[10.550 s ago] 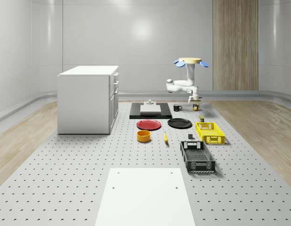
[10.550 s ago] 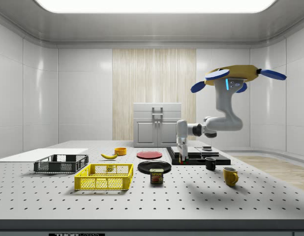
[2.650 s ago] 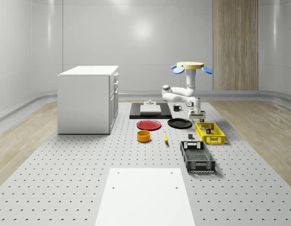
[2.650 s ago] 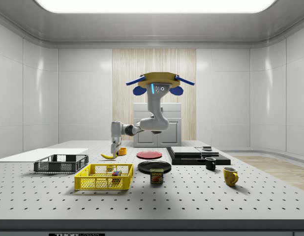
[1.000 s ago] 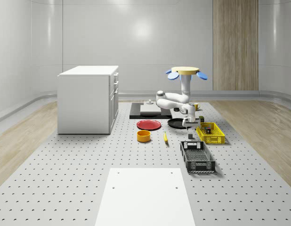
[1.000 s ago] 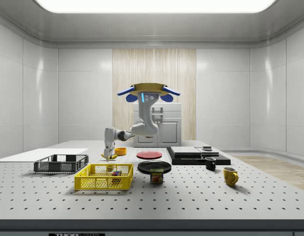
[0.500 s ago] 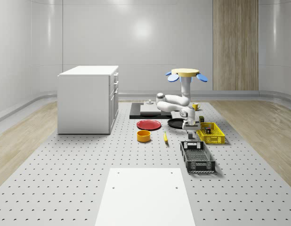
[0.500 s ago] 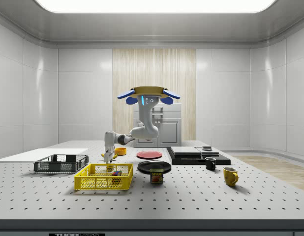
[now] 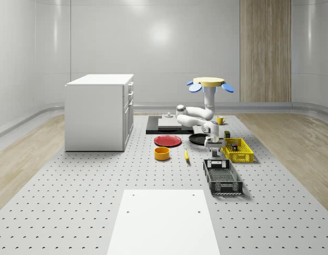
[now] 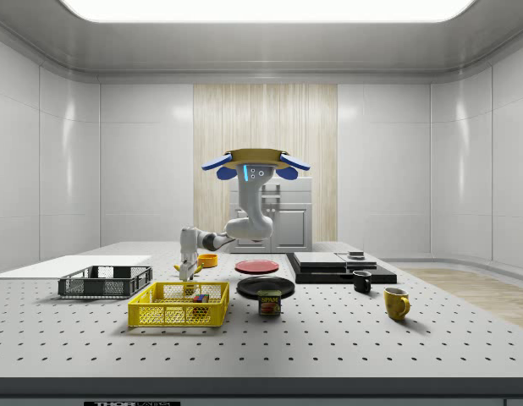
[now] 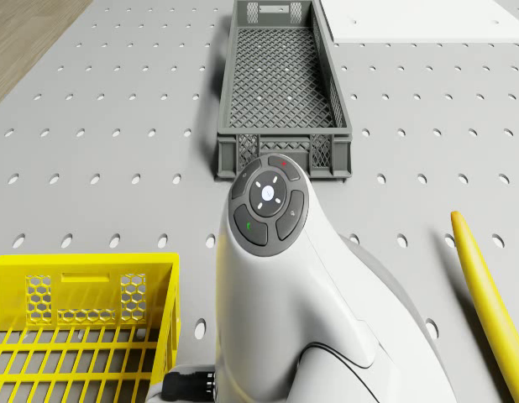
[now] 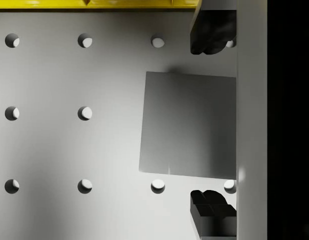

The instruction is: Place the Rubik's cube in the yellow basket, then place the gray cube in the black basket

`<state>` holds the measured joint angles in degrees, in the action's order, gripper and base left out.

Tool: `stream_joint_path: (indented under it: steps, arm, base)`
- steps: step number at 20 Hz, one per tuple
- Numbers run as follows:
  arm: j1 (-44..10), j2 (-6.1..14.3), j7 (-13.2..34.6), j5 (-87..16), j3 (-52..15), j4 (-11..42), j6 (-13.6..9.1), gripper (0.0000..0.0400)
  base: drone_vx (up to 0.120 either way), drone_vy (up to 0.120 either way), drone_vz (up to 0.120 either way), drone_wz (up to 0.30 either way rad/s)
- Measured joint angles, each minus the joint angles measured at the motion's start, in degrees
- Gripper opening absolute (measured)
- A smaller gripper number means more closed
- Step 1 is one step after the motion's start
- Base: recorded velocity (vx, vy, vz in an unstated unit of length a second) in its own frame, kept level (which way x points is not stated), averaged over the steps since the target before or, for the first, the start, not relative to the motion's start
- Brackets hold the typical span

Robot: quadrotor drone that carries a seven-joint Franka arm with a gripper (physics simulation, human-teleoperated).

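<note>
Your 2 fingertips [image 12: 210,32] stand spread wide, one on each side of the gray cube [image 12: 188,124], not touching it. You see the cube's top face as a near-square, turned slightly off the table's hole grid, so no long axis shows; one edge of it is cut off by the gripper [image 12: 209,125] body. The cube lies flat on the table [image 12: 69,150], between the yellow basket [image 9: 236,150] and the black basket [image 9: 222,176]. The gripper [image 9: 212,144] points straight down, low over that gap. The Rubik's cube [image 10: 200,298] sits in the yellow basket, half hidden by its mesh. Your drone [image 9: 209,83] hovers above the black plate [image 9: 197,139].
</note>
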<state>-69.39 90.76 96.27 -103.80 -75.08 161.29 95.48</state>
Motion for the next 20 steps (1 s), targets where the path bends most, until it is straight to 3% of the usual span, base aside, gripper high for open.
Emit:
stream_joint_path:
  steps: [8,13,20]
  arm:
    - [-0.16,-0.23,-0.18,-2.01,2.09,-0.54,0.57,0.04]
    - [-0.15,-0.41,-0.24,-2.4,2.44,-0.63,0.54,0.0297]
    - [-0.09,-0.65,-0.3,-2.61,2.59,-0.65,0.36,0.0258]
  base:
    - [0.0,0.0,0.0,0.0]
    - [0.0,0.0,0.0,0.0]
    - [0.0,0.0,0.0,0.0]
